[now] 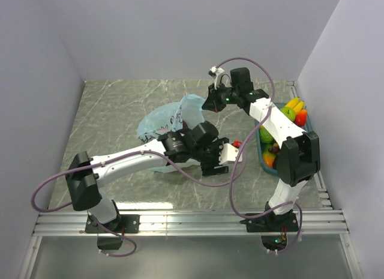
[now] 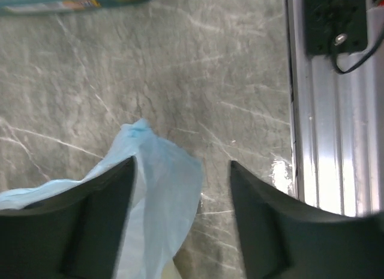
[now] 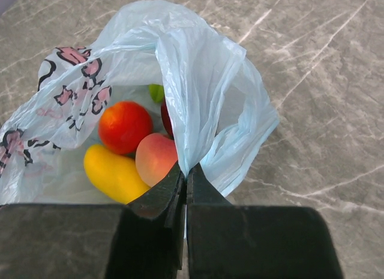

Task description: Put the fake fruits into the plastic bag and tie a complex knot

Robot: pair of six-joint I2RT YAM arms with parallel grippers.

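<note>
I'm looking down on a grey-green marbled surface [image 1: 120, 111], boxed in on three sides by a plain pale back wall [image 1: 180, 33], left wall [image 1: 30, 111] and right wall [image 1: 354, 81]. A ribbed aluminium near rail [image 1: 192, 222] runs along its front edge, and a side rail [image 1: 324, 192] runs up its right edge. The light is soft and even, with a bright glare [image 1: 144, 205] on the stone just beside the near rail.

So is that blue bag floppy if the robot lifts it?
Probably very floppy: the bag hangs in soft folds where the right fingers pinch it. It likely sags under the fruits inside, which may roll about.
</note>
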